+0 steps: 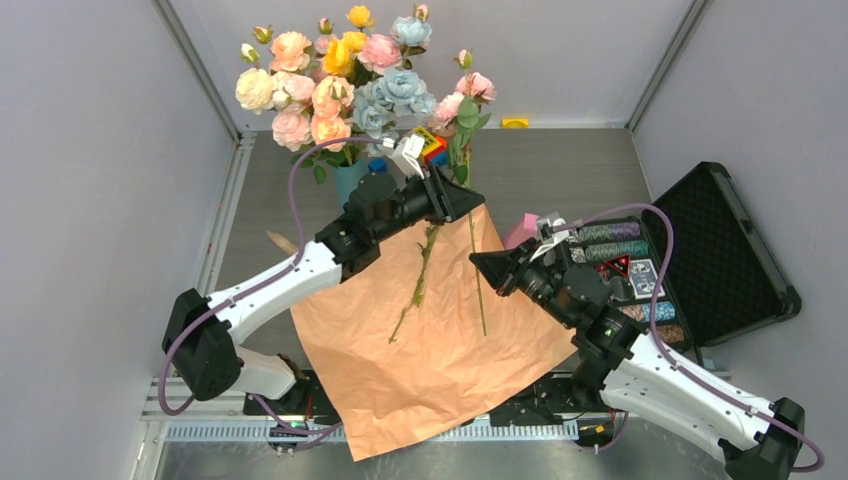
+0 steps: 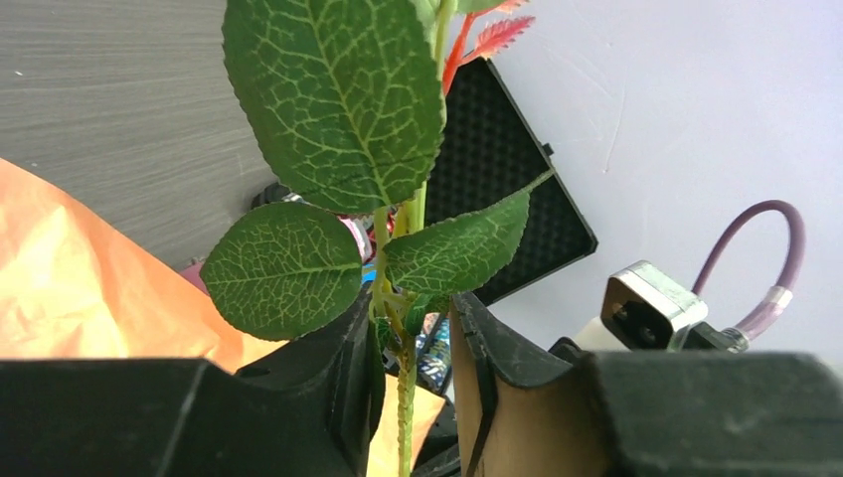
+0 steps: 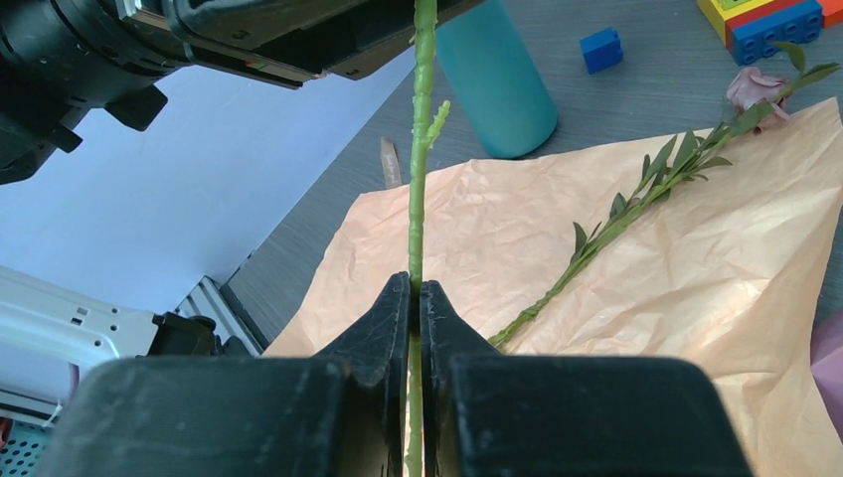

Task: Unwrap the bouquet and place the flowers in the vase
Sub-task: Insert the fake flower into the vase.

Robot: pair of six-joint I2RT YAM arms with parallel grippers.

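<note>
Right pincer (image 3: 418, 298) clenched on a green flower stem (image 3: 420, 149), held over the flattened kraft paper (image 3: 636, 298); left pincer (image 2: 413, 318) straddles the same stem higher, under its leaves (image 2: 333, 94), jaws parted. Looks like a handover: left must clamp, right release, then the stem end goes into the teal vase (image 3: 502, 79) just beyond the paper.

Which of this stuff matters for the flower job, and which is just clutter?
Job: vase, flowers in it, wrapping paper, held stem, sprig on the paper.
Clutter: chip case, toy bricks, pink box, wooden stick.
</note>
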